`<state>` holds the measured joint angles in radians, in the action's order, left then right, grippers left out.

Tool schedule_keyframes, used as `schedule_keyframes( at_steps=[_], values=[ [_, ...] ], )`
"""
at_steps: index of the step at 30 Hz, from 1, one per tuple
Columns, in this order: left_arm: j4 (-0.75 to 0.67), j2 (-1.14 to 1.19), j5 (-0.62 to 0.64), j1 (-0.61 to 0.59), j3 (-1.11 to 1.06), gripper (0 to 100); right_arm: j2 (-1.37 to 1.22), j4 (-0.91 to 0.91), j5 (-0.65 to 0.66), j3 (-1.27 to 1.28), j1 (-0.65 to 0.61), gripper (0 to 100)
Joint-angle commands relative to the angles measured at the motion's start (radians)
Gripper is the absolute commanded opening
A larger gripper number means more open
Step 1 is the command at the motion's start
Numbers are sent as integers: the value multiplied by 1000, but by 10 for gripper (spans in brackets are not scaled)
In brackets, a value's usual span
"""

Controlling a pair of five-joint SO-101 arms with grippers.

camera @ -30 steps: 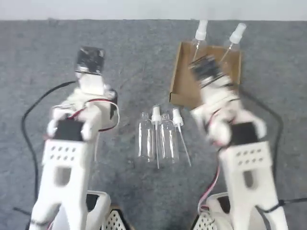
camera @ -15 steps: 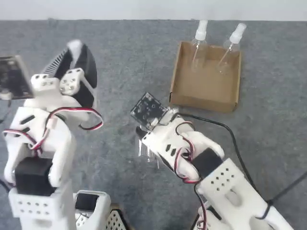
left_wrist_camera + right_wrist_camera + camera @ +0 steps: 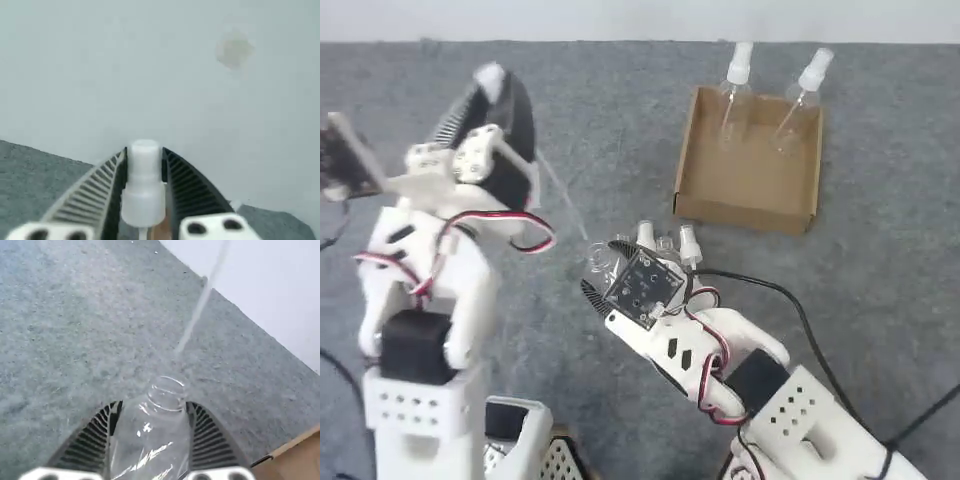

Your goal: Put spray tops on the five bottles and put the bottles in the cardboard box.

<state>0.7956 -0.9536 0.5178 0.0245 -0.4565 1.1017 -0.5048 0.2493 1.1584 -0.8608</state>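
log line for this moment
left gripper: shut on spray top | right gripper: shut on open bottle | cardboard box: two capped bottles inside | top not yet fitted

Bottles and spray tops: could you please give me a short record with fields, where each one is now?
left tool: shut on spray top, held off the table
right tool: shut on open bottle
cardboard box: two capped bottles inside
on table: loose tops and two uncapped bottles, partly hidden by right arm
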Motion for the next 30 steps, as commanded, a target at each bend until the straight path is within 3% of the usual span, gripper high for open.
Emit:
schedule_keyframes(
  at_steps=[1, 10, 14, 19, 25, 30],
  values=[
    [-43, -14, 9, 38, -42, 11, 38, 28, -12, -9, -8, 6],
    [-29, -17, 11, 48, -174, 11, 38, 28, -15, -8, -5, 6],
    [44, -48, 2, 106, -206, 11, 38, 36, -21, -8, -5, 6],
    [126, -216, -157, 186, -309, 12, 47, 38, -123, -8, -4, 6],
    [69, -350, -163, 190, -499, 13, 47, 16, -120, -8, -4, 6],
    [71, -371, -163, 192, -529, 126, 54, -25, -124, -6, -5, 6]
  ],
)
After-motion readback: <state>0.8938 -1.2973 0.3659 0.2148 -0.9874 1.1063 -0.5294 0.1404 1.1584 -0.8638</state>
